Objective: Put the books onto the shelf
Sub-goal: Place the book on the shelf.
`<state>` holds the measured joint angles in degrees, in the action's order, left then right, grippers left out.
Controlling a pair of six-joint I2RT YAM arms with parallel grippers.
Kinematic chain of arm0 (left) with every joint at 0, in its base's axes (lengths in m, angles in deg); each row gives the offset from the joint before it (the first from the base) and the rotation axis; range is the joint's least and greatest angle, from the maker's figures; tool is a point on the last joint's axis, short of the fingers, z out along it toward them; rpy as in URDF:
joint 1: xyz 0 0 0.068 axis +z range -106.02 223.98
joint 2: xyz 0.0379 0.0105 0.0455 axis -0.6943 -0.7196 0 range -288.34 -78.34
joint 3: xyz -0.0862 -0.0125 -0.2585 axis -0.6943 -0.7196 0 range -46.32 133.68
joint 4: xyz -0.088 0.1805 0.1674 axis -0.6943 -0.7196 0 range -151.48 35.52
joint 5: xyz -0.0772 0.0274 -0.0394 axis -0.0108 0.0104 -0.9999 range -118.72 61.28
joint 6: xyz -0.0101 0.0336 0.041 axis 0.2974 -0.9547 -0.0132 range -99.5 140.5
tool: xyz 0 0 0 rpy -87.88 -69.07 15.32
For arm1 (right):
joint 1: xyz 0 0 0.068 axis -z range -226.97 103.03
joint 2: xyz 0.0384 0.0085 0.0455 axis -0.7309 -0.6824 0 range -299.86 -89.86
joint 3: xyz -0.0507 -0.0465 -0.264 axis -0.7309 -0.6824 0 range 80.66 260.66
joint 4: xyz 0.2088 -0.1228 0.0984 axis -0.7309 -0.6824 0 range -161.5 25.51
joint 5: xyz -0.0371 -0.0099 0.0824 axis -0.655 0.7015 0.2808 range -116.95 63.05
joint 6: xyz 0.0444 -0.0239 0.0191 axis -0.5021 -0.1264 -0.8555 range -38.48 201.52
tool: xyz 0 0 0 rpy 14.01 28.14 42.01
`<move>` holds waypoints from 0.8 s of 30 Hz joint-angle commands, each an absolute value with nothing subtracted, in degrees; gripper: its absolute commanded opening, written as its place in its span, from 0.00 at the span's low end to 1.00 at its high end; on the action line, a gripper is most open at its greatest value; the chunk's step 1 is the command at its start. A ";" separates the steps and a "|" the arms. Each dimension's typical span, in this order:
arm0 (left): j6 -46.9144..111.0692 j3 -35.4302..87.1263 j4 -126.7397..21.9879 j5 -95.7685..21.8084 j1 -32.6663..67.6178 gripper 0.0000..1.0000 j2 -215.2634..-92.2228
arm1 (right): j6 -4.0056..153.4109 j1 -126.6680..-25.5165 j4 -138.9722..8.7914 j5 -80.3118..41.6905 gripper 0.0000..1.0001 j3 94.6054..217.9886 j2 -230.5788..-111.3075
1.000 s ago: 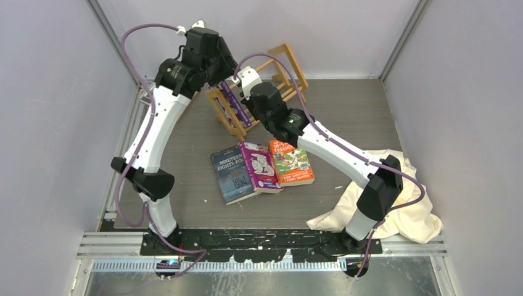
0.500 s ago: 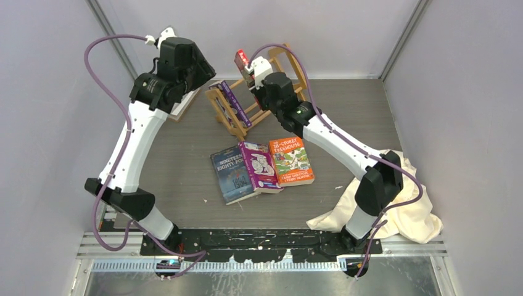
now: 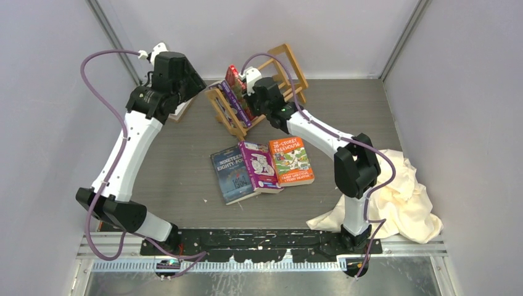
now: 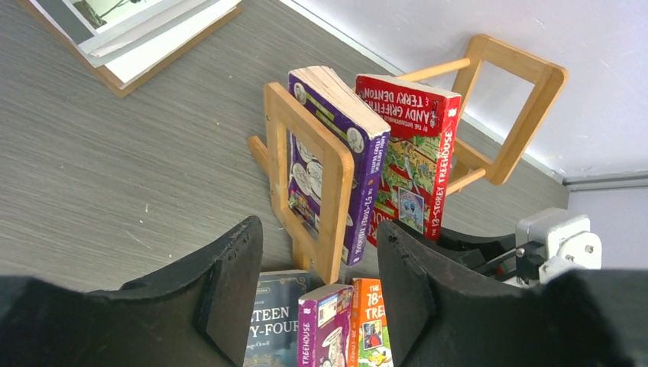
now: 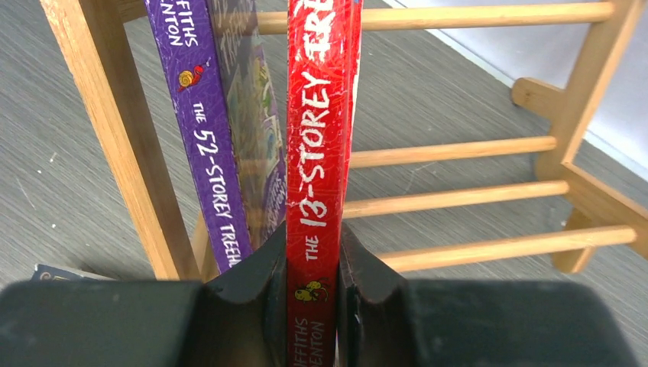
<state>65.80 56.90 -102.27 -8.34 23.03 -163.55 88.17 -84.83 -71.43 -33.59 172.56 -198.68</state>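
Blue book (image 4: 277, 325): lower half off-frame.

Matt wood shelf (image 4: 338, 206) — seemingly glossy red book (image 4: 413, 153).

Red book (image 5: 317, 153): "THE 13-STOREY TREEHOUSE"
Purple book (image 5: 202, 130): "THE 52-STOREY TREE…"
Dark blue book (image 3: 229, 176): "NINETEEN EIGHTY-FOUR"
Orange book (image 3: 293, 163): "78-STOREY TREEHOUSE"

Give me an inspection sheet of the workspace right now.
Surface: grey wood-grain table, a few small specks.
Job's things: shelf holds upright purple book; red book beside it; blue paperback, purple paperback and orange paperback flat mid-table; larger books stacked back left.
Clutter: cream cloth at near right.
Grippers: left gripper open, empty; right gripper shut on red book's spine.
Cables: purple cables looped along both arms.
Surroundings: plain grey walls; metal rails at the corners, scratched black strip and toothed rail along near edge.
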 commanded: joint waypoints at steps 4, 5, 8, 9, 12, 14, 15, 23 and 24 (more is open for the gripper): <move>64.03 53.70 -97.24 -9.36 24.93 0.57 -159.49 | 84.49 -84.12 -60.53 -29.40 0.01 178.14 -200.39; 63.94 53.35 -97.03 -9.39 25.17 0.57 -159.19 | 84.24 -84.09 -60.27 -29.22 0.01 178.18 -201.00; 63.92 52.16 -96.74 -9.59 25.55 0.57 -158.77 | 83.53 -84.12 -59.25 -28.55 0.01 178.23 -202.14; 63.96 51.68 -96.26 -9.68 25.64 0.57 -158.45 | 83.42 -84.10 -58.92 -28.39 0.01 178.22 -202.52; 63.85 49.05 -94.03 -10.58 25.90 0.57 -157.20 | 83.28 -84.10 -57.99 -27.94 0.01 178.14 -203.53; 63.91 47.52 -93.08 -10.74 26.03 0.57 -156.40 | 83.28 -84.14 -57.42 -27.81 0.01 178.07 -204.12; 63.92 46.80 -92.67 -10.78 26.17 0.57 -155.92 | 83.28 -84.14 -57.07 -27.78 0.01 177.96 -204.41; 64.21 39.92 -88.12 -11.34 26.55 0.57 -152.65 | 84.22 -84.09 -53.25 -26.31 0.01 175.43 -205.35; 64.26 39.33 -87.79 -11.32 26.57 0.57 -152.42 | 84.28 -84.10 -52.60 -25.75 0.01 175.08 -205.46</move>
